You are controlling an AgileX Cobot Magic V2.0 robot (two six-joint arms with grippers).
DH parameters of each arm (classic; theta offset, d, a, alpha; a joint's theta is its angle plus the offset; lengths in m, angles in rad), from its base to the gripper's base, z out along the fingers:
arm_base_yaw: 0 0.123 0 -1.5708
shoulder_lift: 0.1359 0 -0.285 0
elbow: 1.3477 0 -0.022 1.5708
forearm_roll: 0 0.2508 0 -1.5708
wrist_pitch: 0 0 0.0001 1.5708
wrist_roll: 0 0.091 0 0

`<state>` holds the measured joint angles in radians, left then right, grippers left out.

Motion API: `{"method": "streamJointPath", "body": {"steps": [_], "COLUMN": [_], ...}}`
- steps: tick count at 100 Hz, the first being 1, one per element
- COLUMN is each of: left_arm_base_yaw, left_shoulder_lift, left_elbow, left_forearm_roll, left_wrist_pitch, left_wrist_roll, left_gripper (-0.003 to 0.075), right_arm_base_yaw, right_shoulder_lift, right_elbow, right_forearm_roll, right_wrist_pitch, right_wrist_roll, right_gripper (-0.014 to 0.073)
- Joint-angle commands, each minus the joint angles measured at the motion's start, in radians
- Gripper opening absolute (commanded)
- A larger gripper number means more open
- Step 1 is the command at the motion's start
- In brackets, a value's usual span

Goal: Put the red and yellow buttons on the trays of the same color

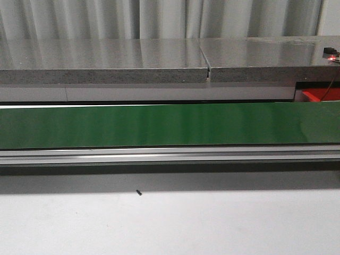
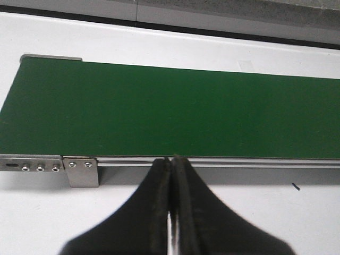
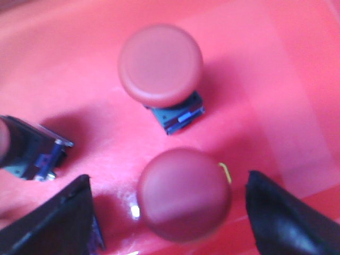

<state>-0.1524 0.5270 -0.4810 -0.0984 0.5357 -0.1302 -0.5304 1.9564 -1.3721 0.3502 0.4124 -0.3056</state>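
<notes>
My right gripper [image 3: 168,179] hangs open over the red tray [image 3: 281,74]. Its black fingers stand on either side of a red button [image 3: 183,195] and are apart from it. A second red button [image 3: 160,64] stands on its blue base further in. A third red button [image 3: 21,150] lies tipped at the frame's edge. My left gripper [image 2: 171,159] is shut with nothing in it, above the white table beside the green conveyor belt [image 2: 170,111]. No yellow button or yellow tray is in view. The front view shows neither gripper.
In the front view the green belt [image 1: 159,125] runs across the table, with an aluminium rail [image 1: 170,155] along its near side. A grey stone shelf [image 1: 106,66] lies behind it. A corner of the red tray [image 1: 319,95] shows at the far right.
</notes>
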Motion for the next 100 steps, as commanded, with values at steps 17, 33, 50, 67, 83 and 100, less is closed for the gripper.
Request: {"method": "streamJointPath", "body": {"steps": [17, 33, 50, 67, 83, 100], "left_arm_base_yaw": [-0.006, -0.006, -0.006, -0.006, -0.006, -0.006], "left_shoulder_lift": [0.0, 0.0, 0.0, 0.0, 0.0, 0.0], "left_elbow": [-0.028, -0.028, -0.028, -0.028, -0.028, -0.028], "left_forearm_roll": [-0.005, -0.005, -0.005, -0.005, -0.005, -0.005], "left_wrist_pitch": [-0.078, -0.078, -0.078, -0.078, -0.078, -0.078], "left_wrist_roll": [-0.01, -0.01, -0.01, -0.01, -0.01, -0.01], "left_gripper": [-0.002, -0.002, -0.002, -0.002, -0.002, -0.002], "right_arm_base_yaw": [-0.005, 0.026, 0.097, 0.177, 0.25, 0.337], "right_shoulder_lift": [-0.163, -0.274, -0.411, -0.528, -0.625, -0.743], "right_elbow": [-0.003, 0.082, 0.169, 0.219, 0.279, 0.376], "right_forearm_roll": [0.014, 0.014, 0.014, 0.013, 0.013, 0.014], "right_wrist_pitch": [-0.034, -0.091, -0.143, -0.134, -0.131, -0.128], "right_wrist_roll": [-0.013, -0.014, -0.014, -0.017, -0.017, -0.017], "right_gripper": [0.0481, 0.0422, 0.0224, 0.0026, -0.0054, -0.0063]}}
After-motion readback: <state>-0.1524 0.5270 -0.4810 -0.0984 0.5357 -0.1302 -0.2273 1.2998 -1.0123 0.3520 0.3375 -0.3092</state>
